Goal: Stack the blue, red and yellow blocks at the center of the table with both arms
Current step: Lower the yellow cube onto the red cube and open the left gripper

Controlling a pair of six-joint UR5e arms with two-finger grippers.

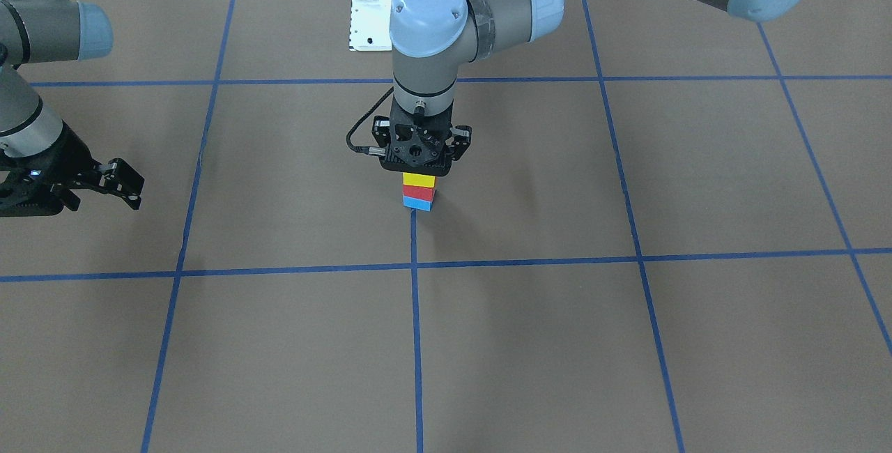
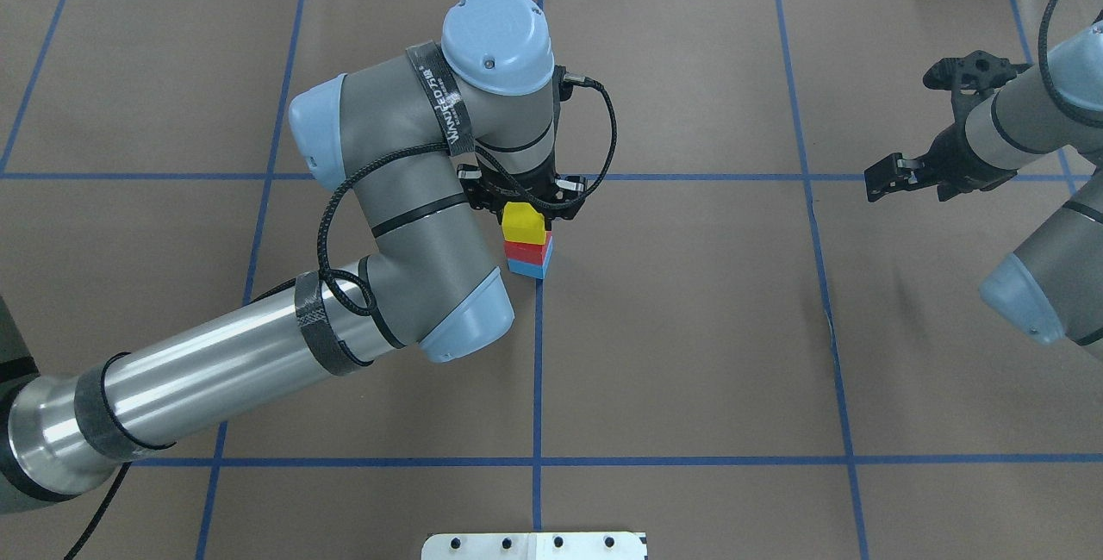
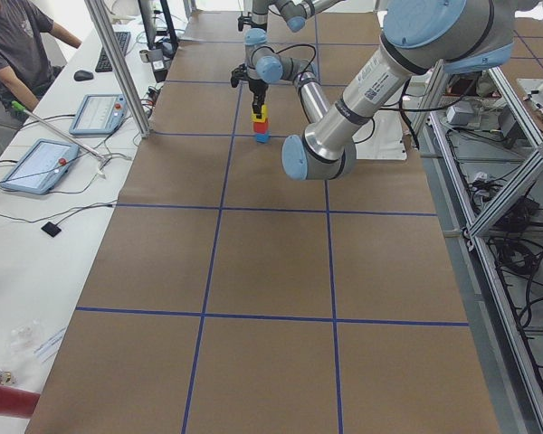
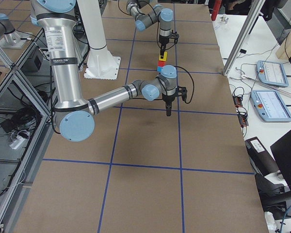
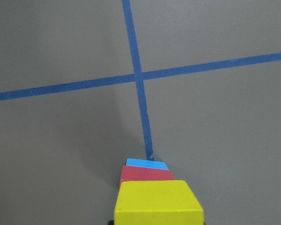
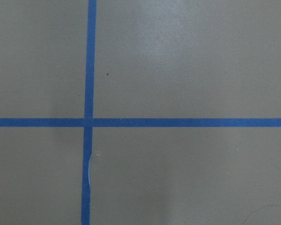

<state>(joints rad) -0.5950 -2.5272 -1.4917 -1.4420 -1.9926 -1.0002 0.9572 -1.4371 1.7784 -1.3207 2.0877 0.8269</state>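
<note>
Blocks: blue block [image 2: 528, 268] on the table [image 2: 689, 327], red block [image 2: 527, 252] on it, yellow block [image 2: 524, 222] on top. The stack stands at table ctr on the tape line [image 2: 538, 353].

Left hand [image 1: 418, 160] sits directly over the yellow block and hides its top edge. Fingertips pinch the block.

Hazards, est.:
- Lifting w/ pads clamped pulls yellow off.
- Uneven release or sideways exit shoves the top block; red and blue can follow, as nothing braces them.
- Retreat req. straight up.

Right hand [image 2: 898, 133] is well apart at the far right, fingers spread, holding nothing. Low risk unless it sweeps toward ctr.
</note>
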